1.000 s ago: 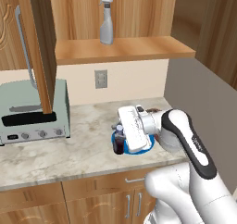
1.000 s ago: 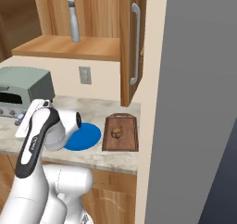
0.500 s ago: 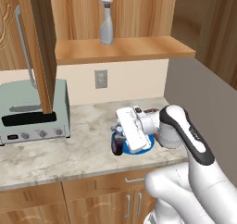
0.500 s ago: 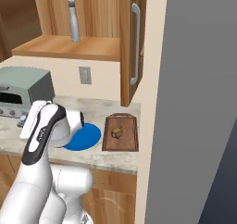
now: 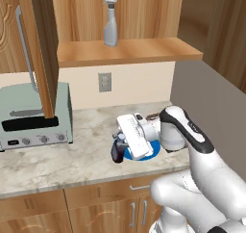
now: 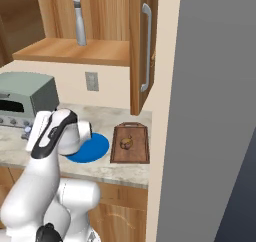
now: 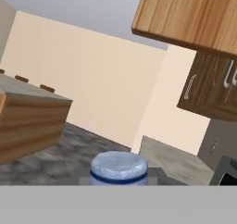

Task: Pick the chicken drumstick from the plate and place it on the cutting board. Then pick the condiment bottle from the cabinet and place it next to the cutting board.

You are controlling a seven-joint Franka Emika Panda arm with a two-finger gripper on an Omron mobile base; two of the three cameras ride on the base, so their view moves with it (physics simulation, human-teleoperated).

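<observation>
My gripper (image 5: 118, 144) is shut on the condiment bottle (image 5: 116, 153), a small dark bottle held low over the counter at the left edge of the blue plate (image 5: 150, 153). Its pale cap (image 7: 119, 167) rises between my fingertips in the hand view. In the right base view the chicken drumstick (image 6: 126, 144) lies on the dark wooden cutting board (image 6: 132, 151), just right of the plate (image 6: 95, 148). My arm hides part of the plate. The cabinet door (image 5: 41, 49) stands open above its shelf (image 5: 127, 51).
A grey spray bottle (image 5: 110, 21) stands on the cabinet shelf. A toaster oven (image 5: 33, 117) sits on the counter to the left. A grey wall (image 6: 210, 111) rises right of the cutting board. Bare marble counter (image 5: 72, 160) lies between the toaster oven and the bottle.
The gripper with the bottle has drifted slightly left and down over the counter; the plate, board and drumstick have not moved.
</observation>
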